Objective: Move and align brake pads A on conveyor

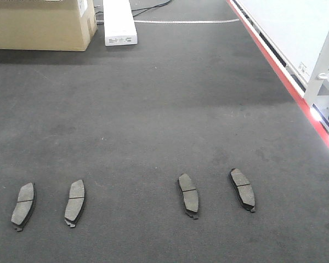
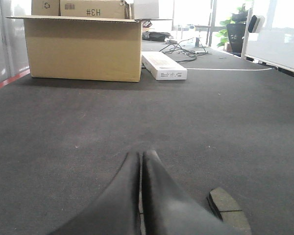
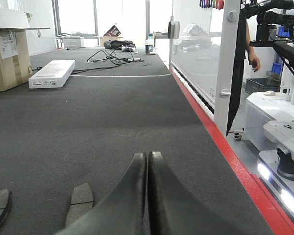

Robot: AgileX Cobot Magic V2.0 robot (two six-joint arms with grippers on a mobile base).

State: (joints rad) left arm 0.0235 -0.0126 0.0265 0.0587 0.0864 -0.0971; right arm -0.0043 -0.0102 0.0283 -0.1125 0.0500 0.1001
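Four brake pads [image 1: 23,205] [image 1: 75,203] [image 1: 188,195] [image 1: 243,189] lie on the conveyor [image 1: 153,109]. Only the wrist views show the left gripper [image 2: 141,155] and right gripper [image 3: 147,156], both pressed closed and holding nothing.

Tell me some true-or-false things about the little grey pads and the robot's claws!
1. Four brake pads lie on the conveyor: far-left pad, second pad, third pad, far-right pad. True.
2. One pad is stacked on another. False: all four lie apart in a row.
3. The left gripper has its fingers pressed together. True.
4. The right gripper holds a pad. False: it is shut on nothing.
5. A cardboard box stands at the belt's far end. True.
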